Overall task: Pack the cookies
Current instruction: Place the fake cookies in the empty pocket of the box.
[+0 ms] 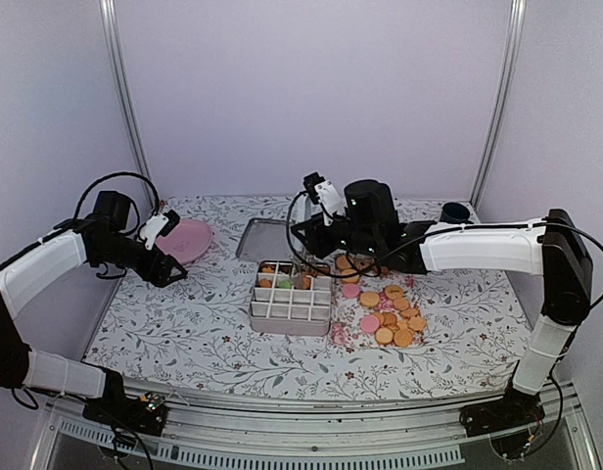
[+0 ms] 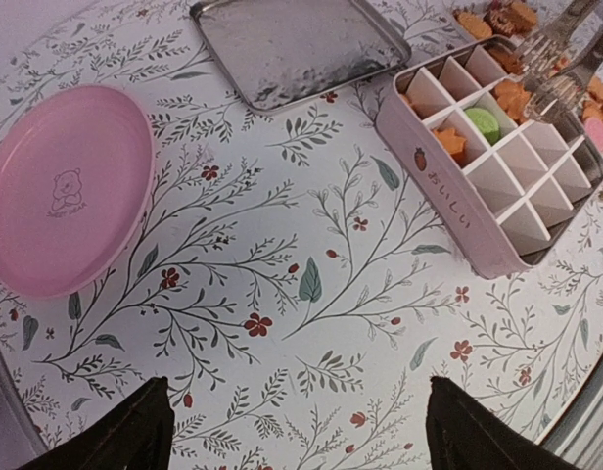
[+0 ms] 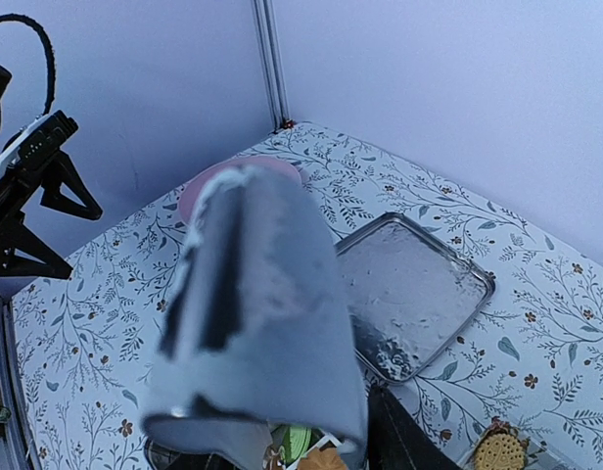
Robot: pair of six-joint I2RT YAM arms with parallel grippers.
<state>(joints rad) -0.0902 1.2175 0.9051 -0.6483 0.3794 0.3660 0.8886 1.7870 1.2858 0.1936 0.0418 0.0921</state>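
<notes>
Cookies (image 1: 392, 313) are heaped loose on the flowered desk (image 1: 184, 333) just right of a divided pink box (image 2: 458, 196), and a few are lodged in its far cells. The right claw (image 2: 561, 67) is poised over those cells, holding a pair of tongs, whose blurred shape fills the wrist view. A biscuit might be dropped onto a thin divider, or the light box nudged by the tongs; further out, the left claw (image 2: 301, 431) is spread wide and empty, near a pink plate (image 2: 62, 196) and a metal tray (image 2: 292, 44), neither judged an obstacle.
</notes>
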